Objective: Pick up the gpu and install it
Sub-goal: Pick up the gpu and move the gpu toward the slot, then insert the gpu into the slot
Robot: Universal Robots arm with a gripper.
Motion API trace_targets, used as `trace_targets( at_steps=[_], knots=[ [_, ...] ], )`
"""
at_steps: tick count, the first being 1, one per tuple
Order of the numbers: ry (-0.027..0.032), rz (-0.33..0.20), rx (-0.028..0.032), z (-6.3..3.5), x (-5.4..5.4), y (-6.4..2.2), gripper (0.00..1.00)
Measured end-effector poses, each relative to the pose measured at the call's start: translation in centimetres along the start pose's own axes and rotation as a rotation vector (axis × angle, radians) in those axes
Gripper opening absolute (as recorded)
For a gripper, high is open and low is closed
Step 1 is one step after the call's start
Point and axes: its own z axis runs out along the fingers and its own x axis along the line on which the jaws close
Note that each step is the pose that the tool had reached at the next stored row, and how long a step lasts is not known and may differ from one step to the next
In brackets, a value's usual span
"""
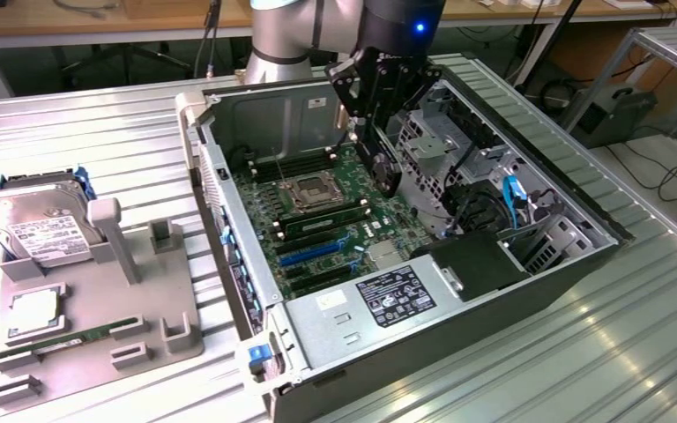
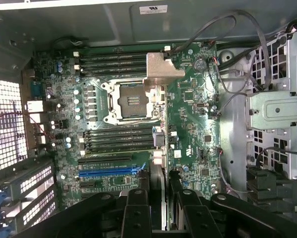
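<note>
My gripper [image 1: 374,132] hangs over the open computer case [image 1: 574,211], above the motherboard [image 1: 315,220]. It is shut on the gpu [image 1: 381,169], a dark card that hangs below the fingers, clear of the board. In the wrist view the gpu [image 2: 158,148] appears edge-on between the black fingers [image 2: 136,208], and its silver end bracket [image 2: 163,67] sits past the CPU socket [image 2: 128,101]. The blue expansion slot [image 2: 109,172] lies beside the card's edge; the card is not seated in it.
A grey fixture plate [image 1: 138,326] at the exterior view's left holds a hard drive [image 1: 33,225], a CPU [image 1: 33,313] and a RAM stick [image 1: 63,344]. Inside the case, the drive cage [image 1: 433,150], the power supply [image 1: 391,295] and loose cables [image 2: 223,59] crowd the board.
</note>
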Motion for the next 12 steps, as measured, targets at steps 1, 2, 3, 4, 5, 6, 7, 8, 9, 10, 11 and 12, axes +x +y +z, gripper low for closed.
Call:
trace_targets(
  at_steps=[1,2,3,4,5,6,7,8,9,10,11,12],
  knots=[
    [0.0,0.0,0.0,0.0,0.0,0.0,0.27],
    [0.0,0.0,0.0,0.0,0.0,0.0,0.27],
    [0.0,0.0,0.0,0.0,0.0,0.0,0.27],
    [0.0,0.0,-0.0001,0.0,0.0,0.0,0.27],
    [0.0,0.0,-0.0001,0.0,0.0,0.0,0.27],
    [0.0,0.0,0.0,0.0,0.0,0.0,0.27],
    [0.0,0.0,0.0,0.0,0.0,0.0,0.27],
    [0.0001,0.0,0.0,0.0,0.0,0.0,0.27],
    [0.0001,-0.002,0.0,0.0,0.0,0.0,0.27],
    [0.0,-0.007,-0.0002,0.0,0.0,0.0,0.27],
    [0.0001,-0.012,-0.0003,0.0,0.0,0.0,0.27],
    [0.0001,-0.019,-0.0005,0.0,0.0,0.0,0.27]
  ],
)
